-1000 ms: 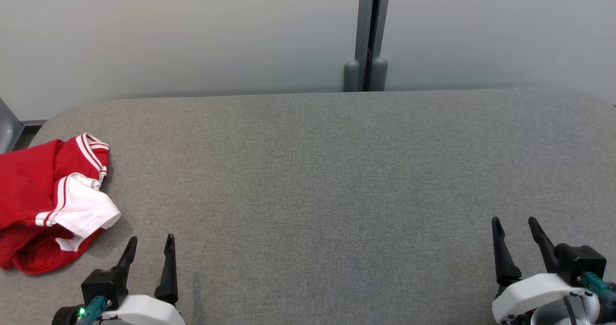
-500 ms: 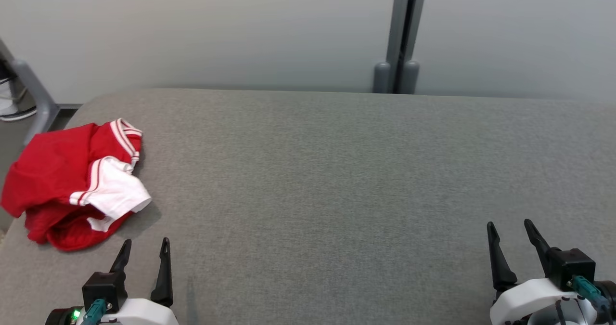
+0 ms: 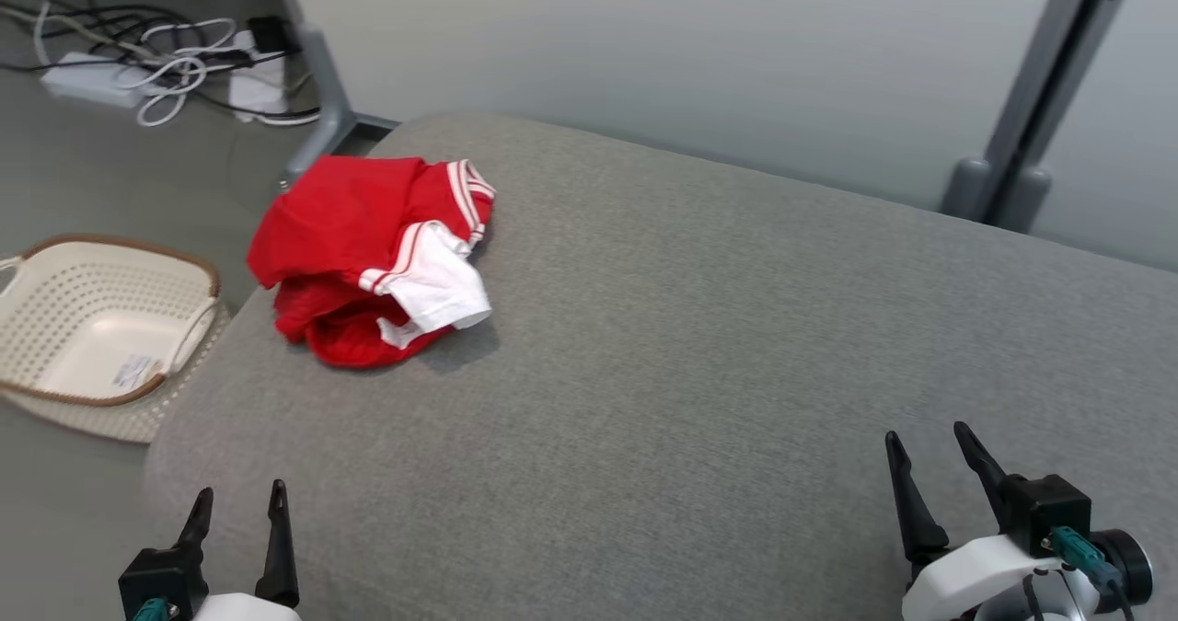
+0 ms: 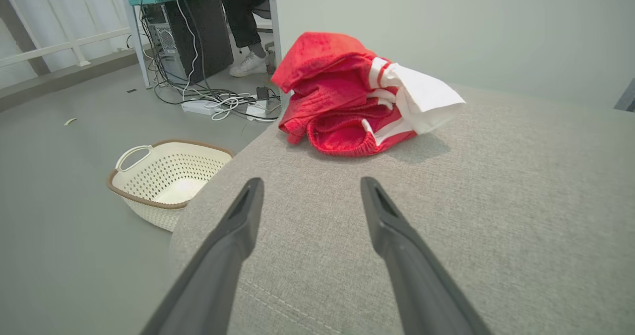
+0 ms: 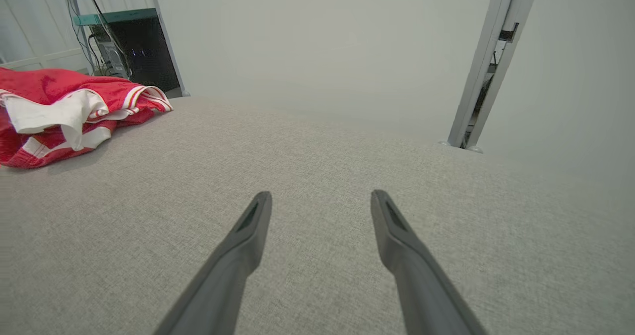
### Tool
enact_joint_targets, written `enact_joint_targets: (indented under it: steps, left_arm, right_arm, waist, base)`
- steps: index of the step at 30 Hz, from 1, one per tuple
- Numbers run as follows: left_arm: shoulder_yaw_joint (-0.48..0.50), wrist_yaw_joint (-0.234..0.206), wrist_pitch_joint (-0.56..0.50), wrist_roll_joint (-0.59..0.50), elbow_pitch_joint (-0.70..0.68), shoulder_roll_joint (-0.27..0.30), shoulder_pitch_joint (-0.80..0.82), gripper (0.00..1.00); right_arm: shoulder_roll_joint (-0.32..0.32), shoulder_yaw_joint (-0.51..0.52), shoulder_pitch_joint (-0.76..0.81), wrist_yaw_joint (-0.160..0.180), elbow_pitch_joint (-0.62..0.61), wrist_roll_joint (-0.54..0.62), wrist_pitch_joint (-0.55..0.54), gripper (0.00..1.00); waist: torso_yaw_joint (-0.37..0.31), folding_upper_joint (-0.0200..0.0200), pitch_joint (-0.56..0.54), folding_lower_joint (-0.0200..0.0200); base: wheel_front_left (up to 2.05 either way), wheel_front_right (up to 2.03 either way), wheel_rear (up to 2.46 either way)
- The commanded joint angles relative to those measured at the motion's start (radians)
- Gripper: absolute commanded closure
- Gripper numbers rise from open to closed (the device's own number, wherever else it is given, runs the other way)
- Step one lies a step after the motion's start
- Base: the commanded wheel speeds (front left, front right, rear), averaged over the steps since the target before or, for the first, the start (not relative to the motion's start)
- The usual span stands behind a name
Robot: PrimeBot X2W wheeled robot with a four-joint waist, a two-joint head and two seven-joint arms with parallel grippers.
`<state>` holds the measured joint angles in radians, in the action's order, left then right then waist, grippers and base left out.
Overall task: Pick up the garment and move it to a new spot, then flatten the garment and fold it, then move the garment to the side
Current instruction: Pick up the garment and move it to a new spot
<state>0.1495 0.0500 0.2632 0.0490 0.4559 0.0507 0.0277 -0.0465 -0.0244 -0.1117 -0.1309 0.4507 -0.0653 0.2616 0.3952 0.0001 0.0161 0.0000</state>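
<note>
Toward the garment [image 3: 368, 244], from its near side and well apart from it, the left gripper [image 3: 239, 490] hovers with its 2 dark fingers spread wide and nothing between them. In the left wrist view its fingertips [image 4: 248, 201] aim at the red heap, with bare grey fabric in between. Far to the right of the garment, the right gripper [image 3: 927, 434] is equally wide open and empty.

The garment is a crumpled red piece with a white panel and red-and-white striped trim. It lies on the grey padded surface [image 3: 690, 345], and its left side reaches that surface's edge. Left of the garment and lower, on the floor, stands a cream perforated basket [image 3: 55, 299] with a brown rim. Beyond the garment lie a tangle of cables [image 3: 166, 78], a dark computer tower [image 4: 193, 32] and a person's white shoe [image 4: 250, 64]. Far to its right, a grey post [image 3: 1040, 97] stands against the pale wall.
</note>
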Motion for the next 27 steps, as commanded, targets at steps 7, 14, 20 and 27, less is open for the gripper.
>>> enact_joint_targets:
  steps: [7, 14, 20, 27]
  left_arm:
    - [0.032, -0.006, 0.002, 0.033, 0.021, 0.001, -0.005, 0.00]
    - [0.043, 0.002, 0.002, 0.058, 0.038, 0.001, 0.041, 0.00]
    - [0.093, 0.045, 0.002, 0.117, 0.096, 0.018, 0.151, 0.00]
    - [0.118, 0.066, 0.002, 0.103, 0.178, 0.094, 0.339, 0.00]
  right_arm:
    - [-0.008, -0.027, -0.021, 0.000, 0.008, -0.007, 0.005, 0.00]
    - [-0.009, -0.039, -0.044, 0.000, 0.012, 0.017, 0.005, 0.00]
    - [-0.028, -0.054, -0.070, 0.000, -0.029, 0.033, 0.005, 0.00]
    - [-0.064, -0.076, -0.099, 0.000, -0.072, 0.033, 0.005, 0.00]
  waist:
    - [0.130, -0.0001, 0.032, 0.0000]
    - [0.093, -0.0001, 0.070, 0.0000]
    - [0.023, -0.0001, 0.135, 0.0000]
    - [-0.047, -0.0001, 0.220, 0.0000]
  base:
    - [0.00, 0.00, 0.00]
    - [0.00, 0.00, 0.00]
    - [0.00, 0.00, 0.00]
    - [0.00, 0.00, 0.00]
